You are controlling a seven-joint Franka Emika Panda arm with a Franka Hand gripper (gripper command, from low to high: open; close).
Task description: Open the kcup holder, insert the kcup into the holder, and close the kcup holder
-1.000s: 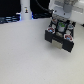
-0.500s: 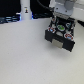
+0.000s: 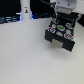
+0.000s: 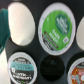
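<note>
Nearby, pods crowd the kcup holder (image 3: 61,36) — white column (image 3: 25,8) well apart — pincer's state unclear.

lab-like test setup: bare white table (image 3: 25,55), dark backdrop.

Even, bright light washes the pale bench (image 3: 25,55) in the soft, low-resolution exterior view, background dim; the wrist view is blurred, pod lids (image 4: 57,26) glaring against black.
</note>
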